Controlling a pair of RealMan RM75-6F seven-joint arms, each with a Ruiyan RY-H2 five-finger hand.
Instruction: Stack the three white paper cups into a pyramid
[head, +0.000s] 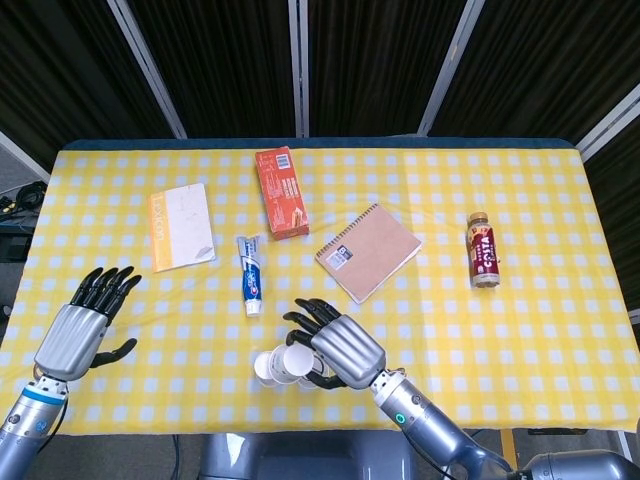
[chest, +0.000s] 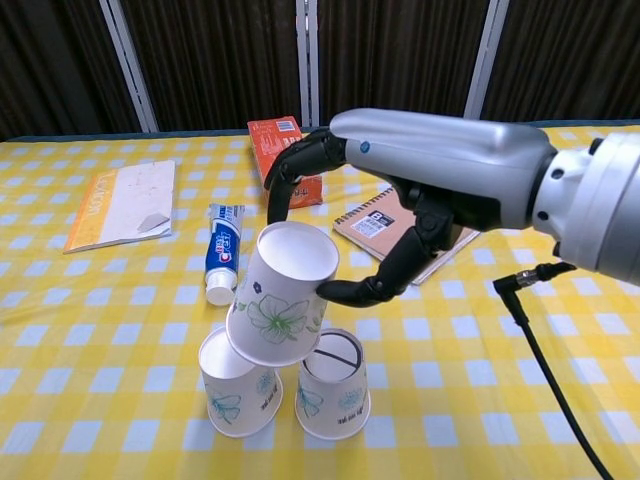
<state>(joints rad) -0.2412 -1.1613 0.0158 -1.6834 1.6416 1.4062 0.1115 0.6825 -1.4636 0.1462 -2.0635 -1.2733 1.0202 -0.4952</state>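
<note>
Chest view shows my right robot hand (chest: 400, 215) grasping the top cup (chest: 279, 293), tilted, thumb under its side and fingers (chest: 290, 170) arched over its base. Just below that robot hand, the cup sits over the gap between the left cup (chest: 236, 390) and right cup (chest: 333, 388), both upside down on the surface (chest: 100, 330). My left robot hand (head: 82, 327) hangs released, fingers spread, well away from the cups.
</note>
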